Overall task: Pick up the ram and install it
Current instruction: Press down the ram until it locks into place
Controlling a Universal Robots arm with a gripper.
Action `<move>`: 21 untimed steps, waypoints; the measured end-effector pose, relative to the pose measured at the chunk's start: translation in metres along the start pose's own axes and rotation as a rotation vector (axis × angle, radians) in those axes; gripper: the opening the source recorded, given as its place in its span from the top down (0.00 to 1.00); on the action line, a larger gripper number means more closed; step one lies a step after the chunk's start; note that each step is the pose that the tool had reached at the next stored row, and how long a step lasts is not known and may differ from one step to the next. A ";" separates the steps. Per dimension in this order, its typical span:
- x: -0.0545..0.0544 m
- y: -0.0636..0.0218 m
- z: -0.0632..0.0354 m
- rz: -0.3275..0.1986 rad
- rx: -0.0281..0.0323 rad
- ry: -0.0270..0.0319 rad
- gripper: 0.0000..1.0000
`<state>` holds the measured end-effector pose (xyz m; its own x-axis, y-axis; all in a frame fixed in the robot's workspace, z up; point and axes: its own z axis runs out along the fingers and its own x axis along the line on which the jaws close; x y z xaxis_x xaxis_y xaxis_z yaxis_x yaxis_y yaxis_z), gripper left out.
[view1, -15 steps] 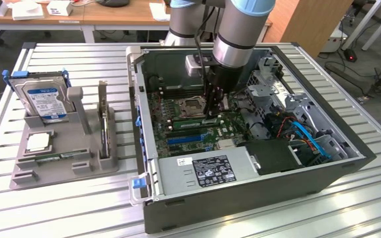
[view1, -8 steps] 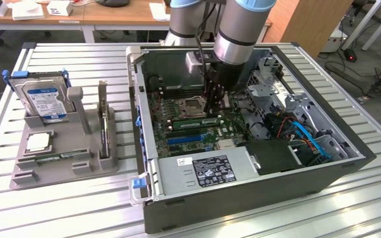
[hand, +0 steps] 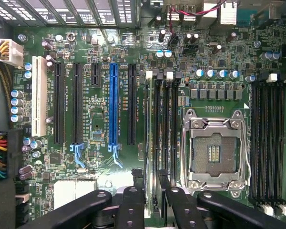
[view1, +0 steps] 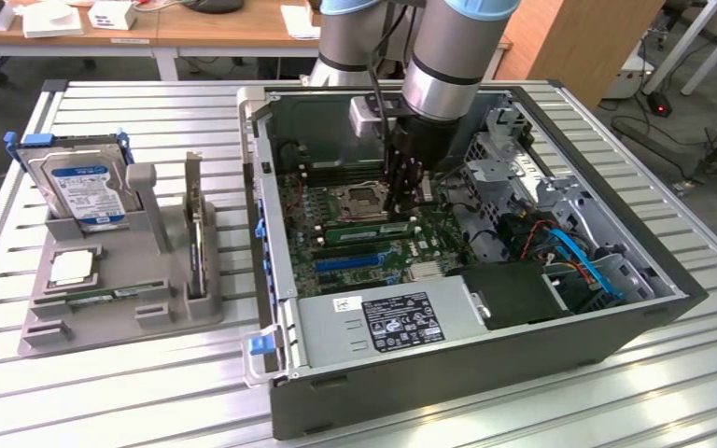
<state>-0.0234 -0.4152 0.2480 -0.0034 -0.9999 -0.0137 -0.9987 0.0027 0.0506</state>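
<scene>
The ram [view1: 361, 231], a thin green stick, stands on edge in a memory slot of the motherboard, beside the empty processor socket [view1: 361, 198] inside the open computer case [view1: 657, 313]. My gripper [view1: 406, 213] reaches straight down into the case and sits over the end of the ram on the exterior view's right. In the wrist view the gripper [hand: 151, 202] straddles the row of memory slots [hand: 162, 133] next to the socket [hand: 214, 150]. Whether it grips the stick is hidden by its own body.
A grey parts holder [view1: 35, 327] on the exterior view's left carries a hard drive [view1: 85, 191], an upright expansion card [view1: 193, 224] and a square processor chip [view1: 72, 268]. A power supply [view1: 390, 322], cables and a drive cage [view1: 521, 177] crowd the case around the arm.
</scene>
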 end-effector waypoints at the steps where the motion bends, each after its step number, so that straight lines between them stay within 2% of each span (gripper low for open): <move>1: 0.000 0.0000 0.0000 0.000 0.0000 -0.0001 0.76; 9: 0.000 0.0000 0.0000 0.000 0.0000 0.0000 0.78; 10: 0.000 0.0000 0.0000 0.000 0.0000 -0.0001 0.84; 11: 0.000 0.0000 0.0000 0.000 0.0000 0.0000 0.84; 12: 0.000 0.0000 0.0000 0.000 0.0000 0.0000 0.90; 21: 0.000 0.0000 0.0000 0.000 0.0000 0.0000 0.91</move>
<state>-0.0234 -0.4152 0.2480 -0.0034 -0.9999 -0.0137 -0.9987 0.0027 0.0506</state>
